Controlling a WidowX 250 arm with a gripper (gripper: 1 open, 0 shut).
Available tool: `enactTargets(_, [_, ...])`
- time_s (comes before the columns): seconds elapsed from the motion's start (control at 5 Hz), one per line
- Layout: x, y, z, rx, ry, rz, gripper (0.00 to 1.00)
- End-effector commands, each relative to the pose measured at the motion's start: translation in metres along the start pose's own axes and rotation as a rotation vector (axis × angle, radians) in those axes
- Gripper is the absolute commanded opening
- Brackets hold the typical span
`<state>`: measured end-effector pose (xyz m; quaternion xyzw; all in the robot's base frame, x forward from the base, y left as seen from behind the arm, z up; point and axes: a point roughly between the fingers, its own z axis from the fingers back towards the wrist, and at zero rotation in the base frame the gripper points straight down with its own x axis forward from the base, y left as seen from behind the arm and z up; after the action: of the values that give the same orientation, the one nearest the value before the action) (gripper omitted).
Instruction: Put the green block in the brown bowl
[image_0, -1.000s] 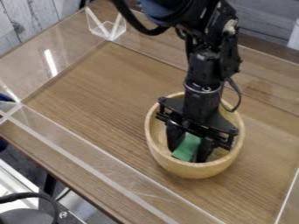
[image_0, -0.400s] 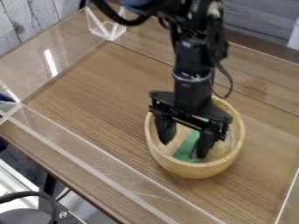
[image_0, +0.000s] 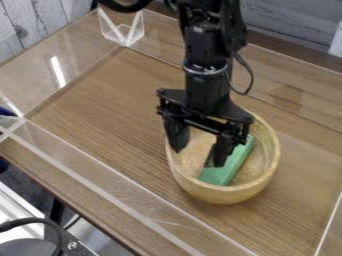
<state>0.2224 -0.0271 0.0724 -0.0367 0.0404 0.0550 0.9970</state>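
The green block (image_0: 227, 164) lies inside the brown bowl (image_0: 187, 178), slanting from its lower middle up toward the right wall. My gripper (image_0: 198, 150) hangs pointing down over the bowl's left half, open, with its black fingers (image_0: 175, 134) spread wide and nothing between them. The block sits just right of the right finger and is free of it. Part of the bowl's left inside is hidden behind the fingers.
The bowl stands on a wooden tabletop (image_0: 107, 100) fenced by low clear plastic walls (image_0: 54, 160). A clear bracket (image_0: 127, 30) sits at the far left corner. The arm (image_0: 207, 50) rises up from the gripper toward the top of the view.
The gripper has opened and let go of the green block, which now lies in the bowl. The gripper has risen and shifted left.
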Motion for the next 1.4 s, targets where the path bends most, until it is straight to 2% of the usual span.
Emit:
enactTargets(0.0, [0.014,0.001,0.024,-0.021,-0.099,0.004,1.00])
enactTargets(0.2, [0.020,0.002,0.032,-0.029,-0.131,0.010,1.00])
enactTargets(0.6, [0.025,-0.015,0.042,-0.007,-0.169,-0.044,1.00])
enactTargets(1.0, [0.025,-0.011,0.055,0.014,-0.229,-0.019,1.00])
enactTargets(1.2, [0.029,-0.013,0.046,0.015,-0.177,-0.001,1.00])
